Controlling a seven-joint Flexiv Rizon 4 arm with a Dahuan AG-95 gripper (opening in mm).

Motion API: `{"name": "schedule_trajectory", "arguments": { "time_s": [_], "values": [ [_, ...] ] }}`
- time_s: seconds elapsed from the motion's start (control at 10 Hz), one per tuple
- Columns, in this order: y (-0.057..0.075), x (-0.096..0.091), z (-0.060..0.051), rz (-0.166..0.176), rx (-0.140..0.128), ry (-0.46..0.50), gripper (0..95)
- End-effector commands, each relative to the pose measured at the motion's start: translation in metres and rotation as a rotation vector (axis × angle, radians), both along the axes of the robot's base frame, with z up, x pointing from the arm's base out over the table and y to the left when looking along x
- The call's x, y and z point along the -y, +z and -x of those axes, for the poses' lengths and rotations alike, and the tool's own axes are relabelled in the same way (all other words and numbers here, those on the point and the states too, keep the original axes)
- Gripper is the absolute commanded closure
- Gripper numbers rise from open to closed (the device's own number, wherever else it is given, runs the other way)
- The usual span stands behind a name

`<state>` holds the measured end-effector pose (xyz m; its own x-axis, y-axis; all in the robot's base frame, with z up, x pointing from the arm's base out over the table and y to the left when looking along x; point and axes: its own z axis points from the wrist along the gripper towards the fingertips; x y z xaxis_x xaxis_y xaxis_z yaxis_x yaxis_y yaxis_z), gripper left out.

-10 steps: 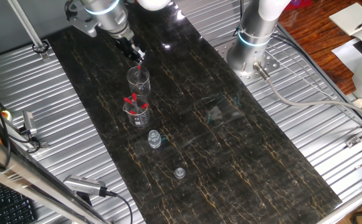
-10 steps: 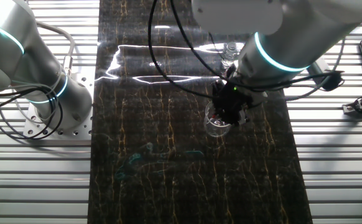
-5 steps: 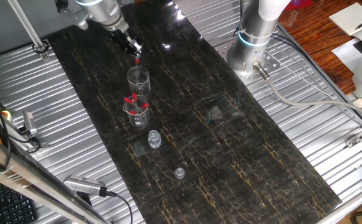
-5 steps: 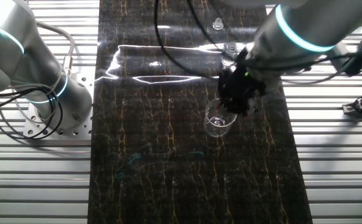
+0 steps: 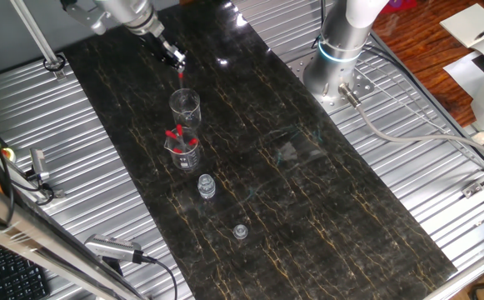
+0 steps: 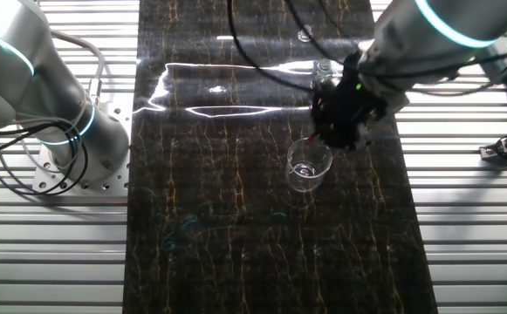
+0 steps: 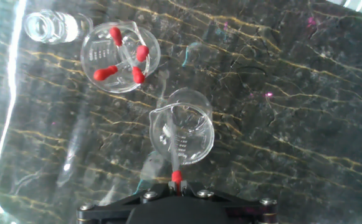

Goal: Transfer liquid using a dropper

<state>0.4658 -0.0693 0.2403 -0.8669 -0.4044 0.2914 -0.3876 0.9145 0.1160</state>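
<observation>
One fixed view: gripper point(image 5: 176, 60) sits above and behind the near beaker point(image 5: 185, 106), clenched on the dropper point(image 5: 181, 76) by its red top, tube hanging down toward the beaker mouth, tip above the rim, not inside. Held by the bulb so a squeeze would work it. A second beaker point(image 5: 182, 148) just in front holds spare droppers point(image 5: 176, 133); vial point(image 5: 206, 186) and a small cap point(image 5: 240, 230) sit further along the same line. Other fixed view: gripper point(image 6: 342, 118) is just beyond the beaker point(image 6: 309, 166), a bit of red showing at the rim side; the arm hides the second beaker, and the vial point(image 6: 322, 75) is partly visible behind it. Hand view: red top point(image 7: 176, 178) pinched at the jaw line, glass stem running straight over the beaker point(image 7: 182, 134) opening, so alignment looks good. Spares beaker point(image 7: 121, 56) with four red tops and the vial point(image 7: 46, 26) lie beyond. Liquid level in the beaker is hard to judge.
</observation>
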Motion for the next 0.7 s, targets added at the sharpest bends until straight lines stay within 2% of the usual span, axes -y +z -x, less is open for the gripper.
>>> {"name": "schedule_trajectory", "arguments": {
  "time_s": [0.1,0.4,0.5,0.7],
  "values": [
    [0.009,-0.004,-0.004,-0.001,-0.007,-0.004,95.0],
    [0.020,-0.017,-0.011,0.002,-0.010,-0.013,95.0],
    [0.023,-0.025,-0.016,0.003,-0.013,-0.022,95.0],
    [0.023,-0.038,-0.024,0.006,-0.014,-0.030,95.0]
  ]
}}
